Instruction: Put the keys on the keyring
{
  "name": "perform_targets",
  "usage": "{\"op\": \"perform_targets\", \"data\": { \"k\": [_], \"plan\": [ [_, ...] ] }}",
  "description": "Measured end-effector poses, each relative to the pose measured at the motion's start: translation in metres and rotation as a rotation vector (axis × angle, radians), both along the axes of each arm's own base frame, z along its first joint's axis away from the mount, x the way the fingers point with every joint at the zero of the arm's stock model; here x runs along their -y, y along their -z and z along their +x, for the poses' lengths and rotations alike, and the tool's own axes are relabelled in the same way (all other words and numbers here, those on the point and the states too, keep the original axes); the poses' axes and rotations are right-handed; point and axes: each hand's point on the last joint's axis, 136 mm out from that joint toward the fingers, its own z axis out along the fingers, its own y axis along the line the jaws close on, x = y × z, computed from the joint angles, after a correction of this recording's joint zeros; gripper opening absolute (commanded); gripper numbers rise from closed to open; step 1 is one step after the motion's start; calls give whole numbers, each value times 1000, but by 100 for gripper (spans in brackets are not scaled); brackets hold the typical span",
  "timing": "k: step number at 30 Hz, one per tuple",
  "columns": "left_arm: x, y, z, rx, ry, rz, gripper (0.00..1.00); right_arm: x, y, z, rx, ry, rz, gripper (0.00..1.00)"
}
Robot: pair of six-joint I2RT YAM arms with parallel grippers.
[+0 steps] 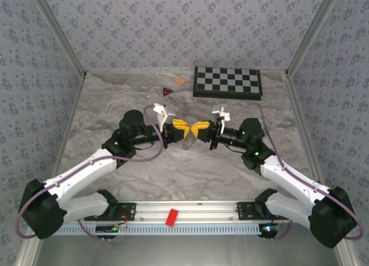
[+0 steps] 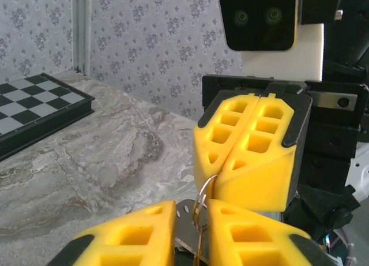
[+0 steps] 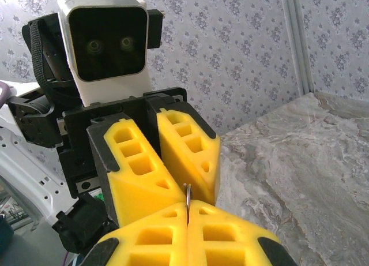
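Nearest to the left wrist camera, yellow fingers (image 2: pixel 138 234) of the left hand (image 2: pixel 191 214), slightly apart, with the keyring (image 2: pixel 203 198) and a flat silvery piece (image 2: pixel 183 215) in the gap; cannot tell whether clamped. Opposite, right hand (image 2: pixel 218 176) pressed together on the keyring top. From the right wrist, keyring as a thin edge between closed tips. From above, both hands tip to tip over the counter (image 1: pixel 190 173), metal too small to see
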Motion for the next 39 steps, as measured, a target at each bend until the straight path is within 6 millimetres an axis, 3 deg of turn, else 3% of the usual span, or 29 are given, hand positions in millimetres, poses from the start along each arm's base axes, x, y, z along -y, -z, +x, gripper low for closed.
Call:
{"op": "perform_targets", "data": {
  "k": [5, 15, 18, 19, 23, 31, 39],
  "plan": [
    [2, 1, -1, -14, 22, -8, 0, 0, 2, 0, -2, 2, -1, 0],
    [1, 2, -1, -19, 27, -4, 0, 1, 4, 0, -4, 3, -3, 0],
    [1, 5, -2, -17, 29, 13, 0, 1, 8, 1, -15, 8, -19, 17],
    [1, 6, -2, -15, 30, 21, 0, 2, 10, 0, -16, 11, -31, 19],
    [2, 9, 0, 2, 27, 53, 0, 6, 17, 0, -39, 29, -101, 21],
    [0, 26, -2, 18, 42, 129, 0, 12, 1, -1, -25, 40, -252, 30],
    [-3, 34, -4, 36, 56, 180, 0, 6, 8, 10, -117, 10, -416, 32]
  ]
}}
